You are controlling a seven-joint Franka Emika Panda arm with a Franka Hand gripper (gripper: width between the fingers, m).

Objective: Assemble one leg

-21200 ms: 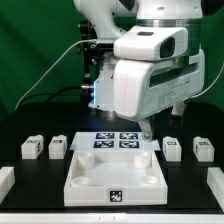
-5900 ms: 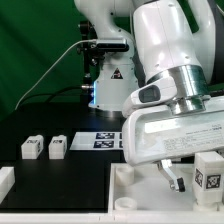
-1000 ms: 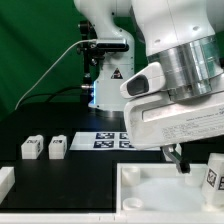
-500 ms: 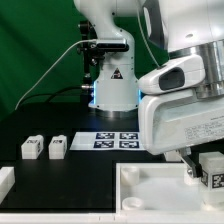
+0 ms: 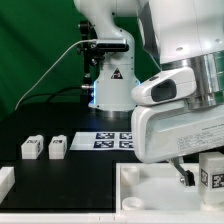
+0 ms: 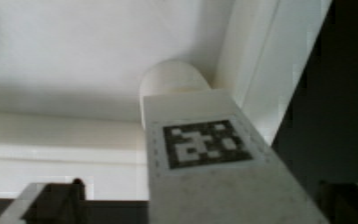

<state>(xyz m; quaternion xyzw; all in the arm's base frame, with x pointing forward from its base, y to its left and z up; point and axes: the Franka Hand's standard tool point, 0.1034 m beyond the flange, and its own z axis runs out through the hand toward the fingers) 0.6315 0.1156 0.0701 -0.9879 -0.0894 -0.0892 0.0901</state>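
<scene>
1. Tray (image 5: 150,185) sits on the table (image 5: 70,175).
2. Claw (image 5: 195,178) hangs over its corner at the exterior view's right, fingers (image 6: 51,202) flanking the leg (image 5: 212,176); still open, not yet pinching.
3. Leg stands upright between them, long axis along the claw's reach.

The gripper (image 5: 199,179) closes around a leg (image 5: 212,177) in the white tray piece (image 5: 148,186).

The marker board (image 5: 111,140) lies on the black table (image 5: 65,182) beyond the white tray-like piece (image 5: 126,188).
</scene>
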